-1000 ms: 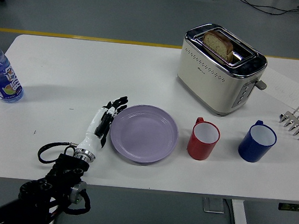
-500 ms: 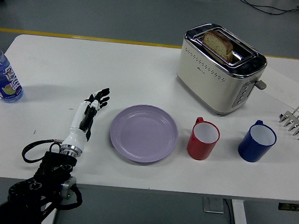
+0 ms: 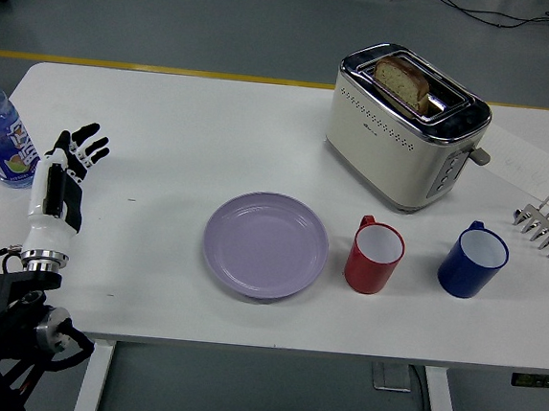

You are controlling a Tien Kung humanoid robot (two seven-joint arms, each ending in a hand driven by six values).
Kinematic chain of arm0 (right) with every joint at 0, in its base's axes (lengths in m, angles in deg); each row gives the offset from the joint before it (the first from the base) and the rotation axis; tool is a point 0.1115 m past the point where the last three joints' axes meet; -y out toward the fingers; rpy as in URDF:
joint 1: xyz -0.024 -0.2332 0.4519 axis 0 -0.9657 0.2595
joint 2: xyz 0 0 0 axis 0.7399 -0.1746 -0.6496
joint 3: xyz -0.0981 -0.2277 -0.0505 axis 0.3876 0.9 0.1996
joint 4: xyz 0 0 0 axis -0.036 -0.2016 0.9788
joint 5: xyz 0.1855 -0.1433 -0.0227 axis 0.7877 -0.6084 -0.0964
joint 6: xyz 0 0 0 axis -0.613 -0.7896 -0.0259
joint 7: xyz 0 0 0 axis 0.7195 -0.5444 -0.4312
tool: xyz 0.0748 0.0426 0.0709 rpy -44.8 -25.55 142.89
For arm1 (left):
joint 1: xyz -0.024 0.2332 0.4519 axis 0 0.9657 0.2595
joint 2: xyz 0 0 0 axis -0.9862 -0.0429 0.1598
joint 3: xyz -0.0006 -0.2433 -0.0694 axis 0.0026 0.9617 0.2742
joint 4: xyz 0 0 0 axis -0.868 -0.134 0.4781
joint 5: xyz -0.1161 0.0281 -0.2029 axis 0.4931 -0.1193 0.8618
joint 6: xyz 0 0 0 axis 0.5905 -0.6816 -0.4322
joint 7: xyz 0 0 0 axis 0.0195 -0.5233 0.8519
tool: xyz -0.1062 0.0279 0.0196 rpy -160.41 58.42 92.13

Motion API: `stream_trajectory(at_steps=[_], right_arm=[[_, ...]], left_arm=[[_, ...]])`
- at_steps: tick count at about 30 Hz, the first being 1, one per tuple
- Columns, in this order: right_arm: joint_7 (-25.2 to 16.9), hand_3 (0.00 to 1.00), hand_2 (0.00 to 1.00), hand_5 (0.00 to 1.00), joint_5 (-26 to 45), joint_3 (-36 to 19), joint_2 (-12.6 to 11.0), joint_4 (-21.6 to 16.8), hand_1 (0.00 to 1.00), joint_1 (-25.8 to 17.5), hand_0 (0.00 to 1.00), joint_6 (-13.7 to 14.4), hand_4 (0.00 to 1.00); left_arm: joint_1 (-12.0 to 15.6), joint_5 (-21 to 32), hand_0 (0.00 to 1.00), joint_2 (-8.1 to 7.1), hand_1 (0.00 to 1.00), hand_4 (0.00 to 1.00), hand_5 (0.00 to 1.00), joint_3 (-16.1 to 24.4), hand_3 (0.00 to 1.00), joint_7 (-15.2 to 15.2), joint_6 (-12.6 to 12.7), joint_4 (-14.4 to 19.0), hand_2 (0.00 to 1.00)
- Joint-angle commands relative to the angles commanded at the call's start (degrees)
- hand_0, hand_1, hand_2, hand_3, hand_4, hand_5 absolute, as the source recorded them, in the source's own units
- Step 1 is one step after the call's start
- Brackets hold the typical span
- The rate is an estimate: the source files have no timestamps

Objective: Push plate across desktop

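A lavender plate (image 3: 266, 244) lies flat on the white table (image 3: 167, 119), a little left of the middle. My left hand (image 3: 64, 173) is white and black, with its fingers spread and empty. It is over the table's left side, well apart from the plate and close to a water bottle. My right arm is out of view.
A water bottle (image 3: 1, 138) stands at the far left edge. A red mug (image 3: 374, 257) stands just right of the plate, a blue mug (image 3: 473, 258) further right. A toaster (image 3: 405, 126) with bread stands behind them. A metal toast rack (image 3: 548, 223) is at the right edge.
My left hand has drawn away from the plate's left rim, moving left toward the water bottle. The plate has stayed where it was.
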Motion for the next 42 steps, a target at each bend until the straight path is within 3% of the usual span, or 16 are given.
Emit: stream_trajectory(at_steps=[4, 9, 15, 24, 32, 42], right_arm=[[-0.09, 0.552, 0.593, 0.201, 0.01, -0.34, -0.1, 0.0, 0.482, 0.03, 0.529, 0.06, 0.252], [-0.09, 0.551, 0.593, 0.202, 0.0, -0.72, -0.13, 0.0, 0.481, -0.08, 0.529, 0.13, 0.252], [0.22, 0.552, 0.592, 0.201, -1.21, -1.59, -0.04, 0.0, 0.482, -0.15, 0.529, 0.02, 0.251], [0.1, 0.551, 0.593, 0.202, -1.06, -1.61, -0.08, 0.0, 0.482, -0.24, 0.53, -0.01, 0.251], [0.07, 0.552, 0.593, 0.202, -1.23, -1.81, -0.08, 0.0, 0.482, -0.32, 0.529, 0.04, 0.251], [0.09, 0.551, 0.592, 0.201, -0.99, -1.52, -0.23, 0.0, 0.482, -0.63, 0.529, 0.09, 0.251]], left_arm=[[3.2, 4.4, 0.662, -0.25, 0.676, 0.48, 0.983, 7.61, 0.621, -8.9, -7.35, 4.72, 0.675], [5.24, 6.55, 0.627, -0.13, 0.671, 0.493, 0.998, 14.59, 0.634, -19.55, -13.77, 5.41, 0.671], [5.52, 10.87, 0.596, 0.19, 0.67, 0.513, 0.998, 21.03, 0.653, -25.99, -18.4, 3.43, 0.674], [5.55, 13.09, 0.605, 0.17, 0.674, 0.516, 0.998, 24.69, 0.656, -28.05, -20.52, 1.79, 0.678], [4.45, 14.55, 0.604, 0.44, 0.676, 0.53, 0.998, 22.89, 0.666, -28.32, -20.67, 0.29, 0.681], [4.94, 14.64, 0.604, 0.51, 0.676, 0.534, 0.998, 21.45, 0.67, -28.43, -19.9, -0.7, 0.681]])
